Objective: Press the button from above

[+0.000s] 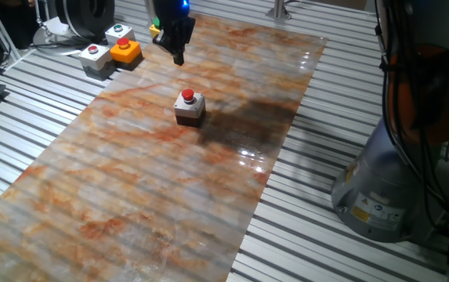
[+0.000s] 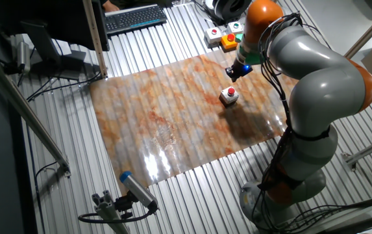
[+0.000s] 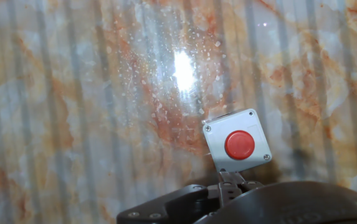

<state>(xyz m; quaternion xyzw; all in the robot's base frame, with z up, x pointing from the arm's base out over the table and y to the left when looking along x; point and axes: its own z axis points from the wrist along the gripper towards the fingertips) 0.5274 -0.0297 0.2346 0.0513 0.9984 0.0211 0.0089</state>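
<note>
Above the marbled mat (image 1: 169, 180), the claw (image 1: 179, 56) hangs in the air with its dark fingers pointing down, clear of everything below it. Those fingers are together: in both fixed views they read as one dark tip, and the hand view shows only the dark body of the hand along its bottom edge. A small blue light glows on the hand just above the claw in one fixed view.

Just beyond the claw tip, lower on the mat and not touching it, sits the button (image 1: 188, 96), a small round red cap on a little square box with a pale grey top and a dark base. In the hand view the button (image 3: 239, 144) lies right of centre and low in the frame, its grey plate turned slightly askew, with a screw at each corner. The other fixed view shows the button (image 2: 230, 92) on the far right part of the mat, with the claw (image 2: 233, 73) poised a little behind it.

Farther off, past the mat's corner on the ribbed metal table (image 1: 349, 94), stands a cluster of other switch boxes (an orange box (image 1: 126, 51) with a red button and a light grey box (image 1: 95, 56) with a red button among them). A keyboard (image 2: 134, 17) rests at the table's far edge in the other fixed view, and the arm's grey base (image 1: 381, 188) stands beside the mat.
</note>
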